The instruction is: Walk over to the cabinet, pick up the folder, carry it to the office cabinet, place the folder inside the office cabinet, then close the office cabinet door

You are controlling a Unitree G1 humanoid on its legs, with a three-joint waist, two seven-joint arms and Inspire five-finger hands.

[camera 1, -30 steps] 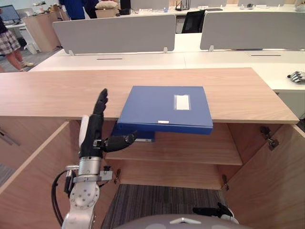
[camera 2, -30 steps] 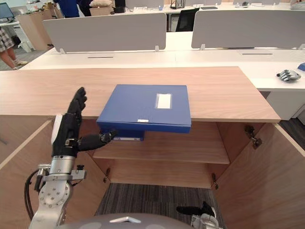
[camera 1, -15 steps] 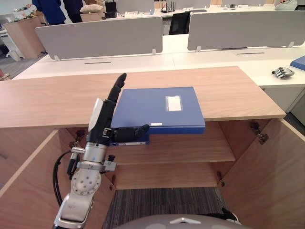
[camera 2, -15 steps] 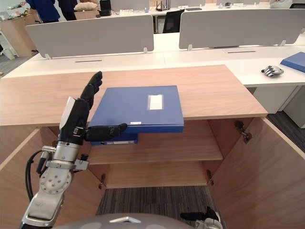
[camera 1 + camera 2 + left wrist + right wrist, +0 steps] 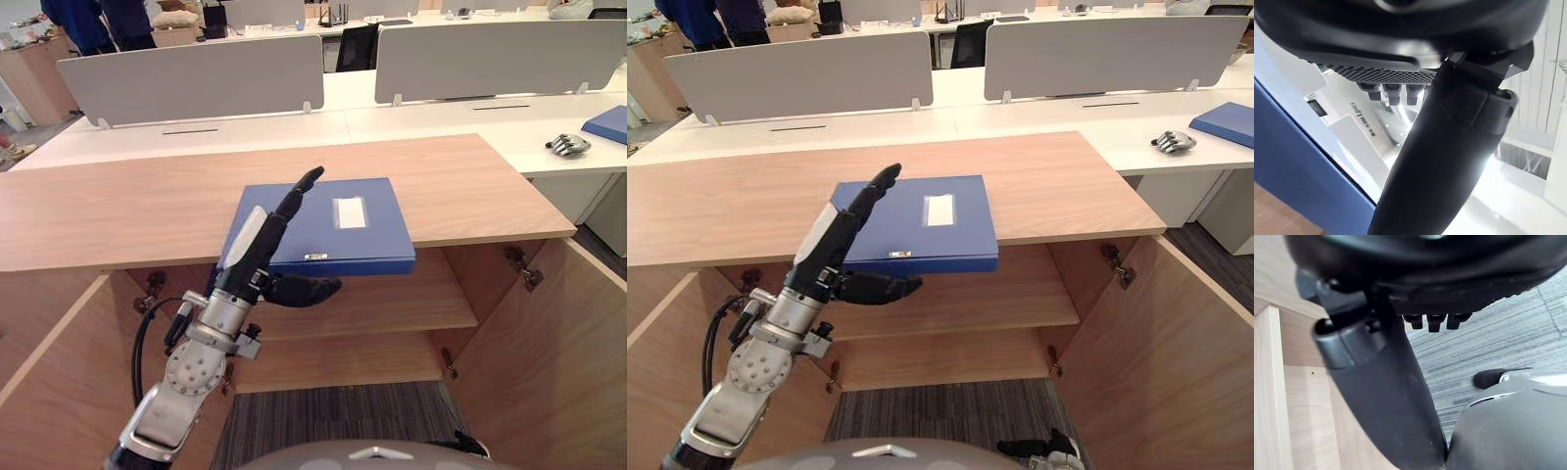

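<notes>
Left hand [image 5: 252, 245] is open, fingers above the folder [image 5: 364, 233], thumb below its overhanging edge; it should slide deeper before closing, for firm grip.

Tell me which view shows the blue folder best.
The right eye view: nearly the whole folder lies flat on the cabinet top, overhanging its front edge, with the left hand across its left corner. The left eye view shows much the same; the left wrist view catches a blue strip.
</notes>
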